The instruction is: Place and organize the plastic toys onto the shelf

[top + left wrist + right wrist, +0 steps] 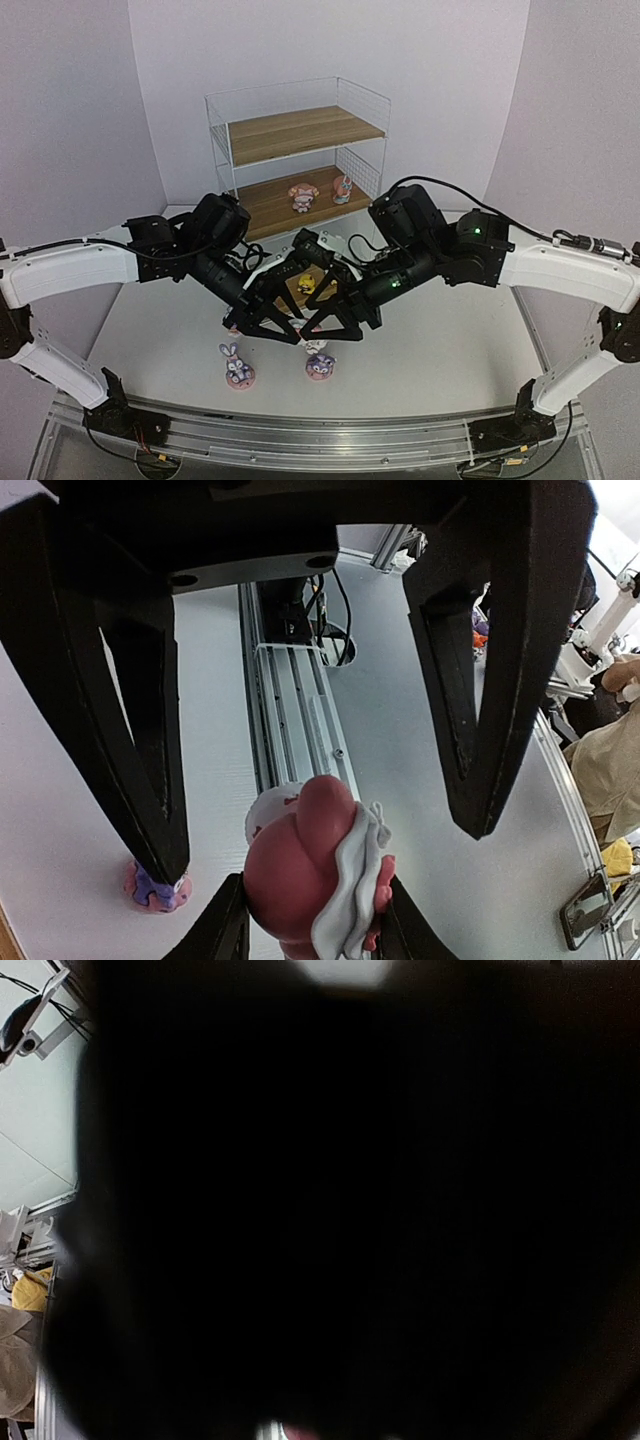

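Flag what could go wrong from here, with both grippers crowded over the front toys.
Left gripper pinches a pink toy only at its fingertips, so it might slip. Right gripper sits almost against the left; the arms could collide. Right wrist view is blacked out, so any closing would be unguided and might knock the held toy loose.

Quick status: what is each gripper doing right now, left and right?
Left gripper: shut on a pink-and-white figurine.
Right gripper: partly open; whether it is closing cannot be told, as its wrist camera is blacked out and the top view is too cluttered.

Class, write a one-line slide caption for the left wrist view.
Left gripper holds a pink-and-white figurine above the white table, a purple bunny standing nearby.
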Robot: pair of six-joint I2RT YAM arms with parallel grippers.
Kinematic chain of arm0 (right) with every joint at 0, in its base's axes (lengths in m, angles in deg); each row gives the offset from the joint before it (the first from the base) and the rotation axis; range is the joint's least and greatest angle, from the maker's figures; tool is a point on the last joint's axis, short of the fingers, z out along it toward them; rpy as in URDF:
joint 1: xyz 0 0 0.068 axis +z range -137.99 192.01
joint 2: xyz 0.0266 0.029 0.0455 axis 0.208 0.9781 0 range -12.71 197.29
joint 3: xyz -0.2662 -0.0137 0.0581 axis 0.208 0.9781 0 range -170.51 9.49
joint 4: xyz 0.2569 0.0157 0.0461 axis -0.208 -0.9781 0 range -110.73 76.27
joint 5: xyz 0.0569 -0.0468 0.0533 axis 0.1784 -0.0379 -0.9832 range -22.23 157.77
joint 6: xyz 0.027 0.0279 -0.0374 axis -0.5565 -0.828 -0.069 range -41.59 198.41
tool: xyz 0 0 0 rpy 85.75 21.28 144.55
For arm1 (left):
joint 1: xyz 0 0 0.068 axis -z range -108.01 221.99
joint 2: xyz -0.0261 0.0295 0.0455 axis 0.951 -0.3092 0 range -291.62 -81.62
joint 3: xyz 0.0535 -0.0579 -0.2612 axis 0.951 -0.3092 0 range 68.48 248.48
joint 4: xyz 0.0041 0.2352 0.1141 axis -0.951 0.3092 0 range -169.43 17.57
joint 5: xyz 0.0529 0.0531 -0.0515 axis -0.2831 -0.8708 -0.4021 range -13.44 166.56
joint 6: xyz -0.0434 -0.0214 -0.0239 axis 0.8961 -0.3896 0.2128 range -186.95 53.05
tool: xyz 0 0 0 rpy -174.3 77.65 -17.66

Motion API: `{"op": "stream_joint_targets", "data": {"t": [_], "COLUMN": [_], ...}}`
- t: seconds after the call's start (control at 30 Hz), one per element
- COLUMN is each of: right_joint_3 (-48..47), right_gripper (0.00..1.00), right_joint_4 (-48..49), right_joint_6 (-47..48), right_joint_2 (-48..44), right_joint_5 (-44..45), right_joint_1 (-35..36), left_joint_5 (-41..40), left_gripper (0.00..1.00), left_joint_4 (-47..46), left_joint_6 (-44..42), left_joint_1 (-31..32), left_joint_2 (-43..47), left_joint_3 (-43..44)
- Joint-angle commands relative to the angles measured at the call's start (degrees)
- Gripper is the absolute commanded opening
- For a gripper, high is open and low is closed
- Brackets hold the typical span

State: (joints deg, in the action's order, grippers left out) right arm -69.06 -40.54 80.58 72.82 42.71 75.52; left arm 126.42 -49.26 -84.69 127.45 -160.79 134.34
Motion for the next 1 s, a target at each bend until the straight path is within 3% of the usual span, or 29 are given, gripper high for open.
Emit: {"op": "stream_joint_targets", "data": {"t": [0.0, 0.27, 0.97], "right_joint_3": [-1.8, 1.8, 7.1], "right_gripper": [0.59, 0.65, 0.76], "right_joint_4": [-2.6, -3.4, 1.5], "right_joint_6": [0.6, 1.5, 0.9], "right_joint_2": [1.5, -0.5, -5.7], "right_joint_5": [-0.8, 5.8, 4.7], "right_joint_1": [0.3, 0.3, 0.4], "left_joint_5": [1.9, 1.8, 1.1], "left_gripper": [0.0, 0.0, 0.0], "left_joint_4": [-1.3, -5.9, -17.0], "left_joint_6": [1.6, 4.8, 12.5], "left_joint_1": [0.2, 0.2, 0.2], "left_joint_2": [-1.1, 0.6, 5.8], "left_joint_3": [3.7, 2.5, -2.0]}}
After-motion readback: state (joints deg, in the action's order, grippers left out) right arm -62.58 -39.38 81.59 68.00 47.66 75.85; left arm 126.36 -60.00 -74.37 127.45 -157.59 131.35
